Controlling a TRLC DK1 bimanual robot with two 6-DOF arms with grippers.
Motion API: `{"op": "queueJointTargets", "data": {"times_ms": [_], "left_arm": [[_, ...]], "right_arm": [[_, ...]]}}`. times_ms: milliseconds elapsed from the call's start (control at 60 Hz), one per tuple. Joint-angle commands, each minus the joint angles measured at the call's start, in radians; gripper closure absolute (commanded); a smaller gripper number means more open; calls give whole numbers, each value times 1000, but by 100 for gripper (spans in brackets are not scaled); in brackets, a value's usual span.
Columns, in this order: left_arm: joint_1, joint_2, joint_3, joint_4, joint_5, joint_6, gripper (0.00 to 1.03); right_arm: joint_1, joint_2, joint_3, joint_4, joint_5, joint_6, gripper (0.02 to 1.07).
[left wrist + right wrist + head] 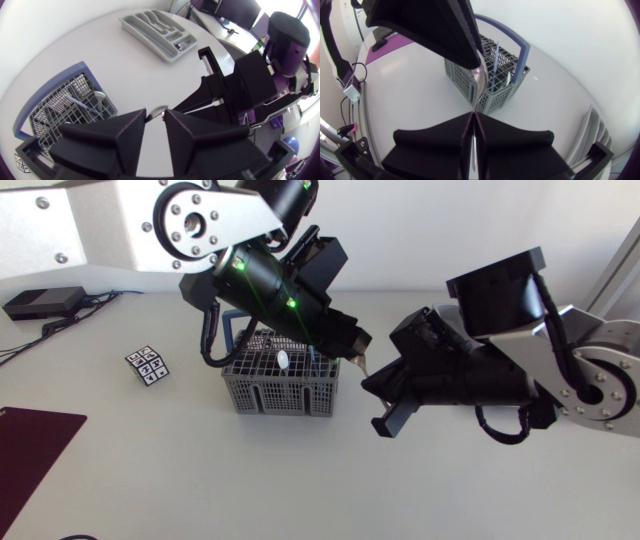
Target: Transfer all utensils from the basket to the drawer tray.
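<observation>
A metal spoon (363, 364) hangs in the air just right of the grey basket (250, 392), held from two sides. My left gripper (355, 352) is shut on its bowl end (159, 109). My right gripper (472, 125) is shut on its handle (478, 85), a short way from the left gripper's fingers (445, 30). The basket (50, 110), which has a blue handle (520, 45), holds a white-tipped utensil (283, 359) and a blue-handled one (495, 60). The grey drawer tray (131, 25) lies farther off with cutlery (182, 45) in one compartment; the head view does not show it.
A small cube with black-and-white markers (147, 365) sits left of the basket. A dark maroon mat (30, 440) lies at the front left edge. A black box with cables (40, 302) rests at the back left.
</observation>
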Motion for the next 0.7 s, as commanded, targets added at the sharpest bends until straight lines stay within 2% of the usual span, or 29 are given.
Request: {"op": "queueJointTargets", "data": {"times_ms": [0,83,283,367,500,683], "left_arm": [[21,-46,52,62,6,-44,46],[39,-76,65,103,6,-61,38],[88,-146,37,186,6,-61,36],[113,-160,26,188,4,-34,36],[165,-168,-29,186,-2,71,32],[185,-177,-142,215,-2,233,29]], "right_arm": [[2,-5,-12,-39,-27,-23,101],[-1,-11,-22,-45,-36,-35,101],[-32,-54,-58,-77,-52,-90,101],[-75,-80,-67,-97,-75,-131,101],[-216,-105,-70,-149,-156,-250,101],[-475,-63,-65,-198,-264,-484,101]]}}
